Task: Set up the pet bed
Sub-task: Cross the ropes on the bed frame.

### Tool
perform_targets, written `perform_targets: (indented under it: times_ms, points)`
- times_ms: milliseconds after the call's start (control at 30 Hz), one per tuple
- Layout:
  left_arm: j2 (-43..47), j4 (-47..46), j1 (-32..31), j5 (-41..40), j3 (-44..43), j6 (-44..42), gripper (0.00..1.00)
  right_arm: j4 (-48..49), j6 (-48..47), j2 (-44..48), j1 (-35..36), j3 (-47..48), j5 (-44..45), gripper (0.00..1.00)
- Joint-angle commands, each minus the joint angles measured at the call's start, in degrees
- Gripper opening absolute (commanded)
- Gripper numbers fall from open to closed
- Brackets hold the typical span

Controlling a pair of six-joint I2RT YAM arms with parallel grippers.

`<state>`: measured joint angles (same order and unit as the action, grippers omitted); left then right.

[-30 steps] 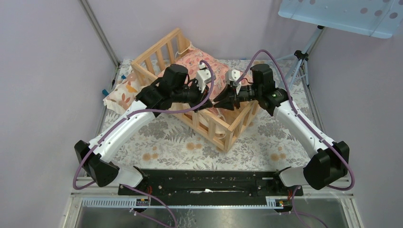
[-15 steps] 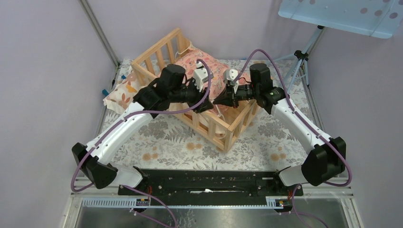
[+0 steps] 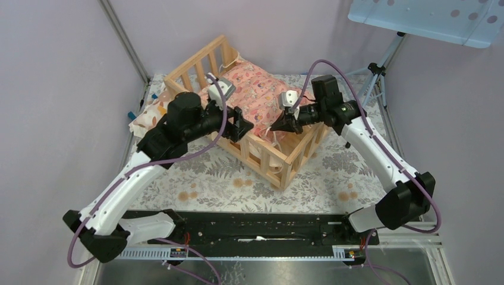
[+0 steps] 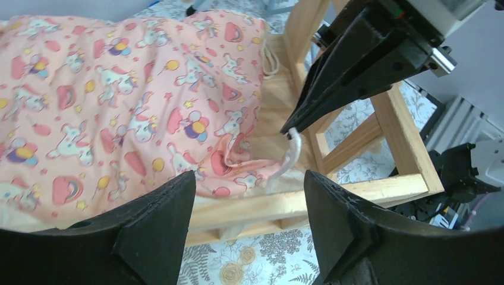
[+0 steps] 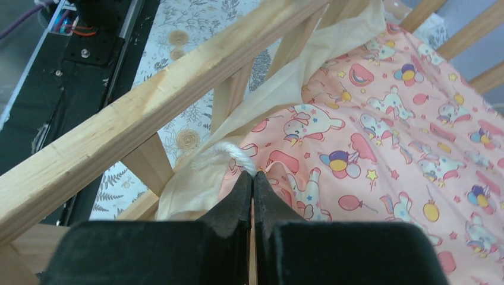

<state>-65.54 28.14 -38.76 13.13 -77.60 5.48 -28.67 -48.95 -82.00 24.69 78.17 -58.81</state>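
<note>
Setting: a booth with lilac walls (image 3: 53, 89), where a fern-and-flower printed cloth (image 3: 208, 172) covers the tabletop.
Pet bed: the light wooden pet bed (image 3: 289, 163) stands askew at the far centre of the cloth, one corner pointing toward the arms and its slatted rails upright.
Cushion: a pink cushion (image 3: 255, 95) printed with unicorns and balloons lies inside the frame, its cream ruffle spilling against the near left rail.
Pillow: a small cream pillow (image 3: 151, 116) with orange leaves rests on the cloth at far left, outside the frame and just beside its left rail.
Left gripper: the left gripper (image 3: 243, 126) hangs over the near left rail with its jaws spread wide and nothing between them.
Right gripper: the right gripper (image 3: 274, 126) reaches in over the near right corner, jaws pinched tight on a white cord (image 4: 291, 155) at the cushion's edge.
Near edge: a black mounting rail (image 3: 255, 228) carries both arm bases.
Room: a metal post (image 3: 125, 41) rises at the far left corner. A tripod (image 3: 377, 74) stands at far right under a pale blue dotted panel (image 3: 428, 21).
</note>
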Motion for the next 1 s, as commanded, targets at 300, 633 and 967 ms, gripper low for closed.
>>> perform_targets:
  times_ms: [300,633,967]
  points:
    - [13.39,-2.30,0.36,-17.19,9.29,10.63,0.74,-31.99,-25.35,-14.16,3.21,17.75,-4.55,0.00]
    - [16.85,-1.25,0.36,-19.21,12.62,11.75,0.76,-34.95,-30.04,-17.51,7.21,18.13,-7.17,0.00]
    - [17.68,-1.33,0.36,-19.59,14.41,12.38,0.76,-41.52,-34.65,-23.79,9.77,22.68,-7.82,0.00]
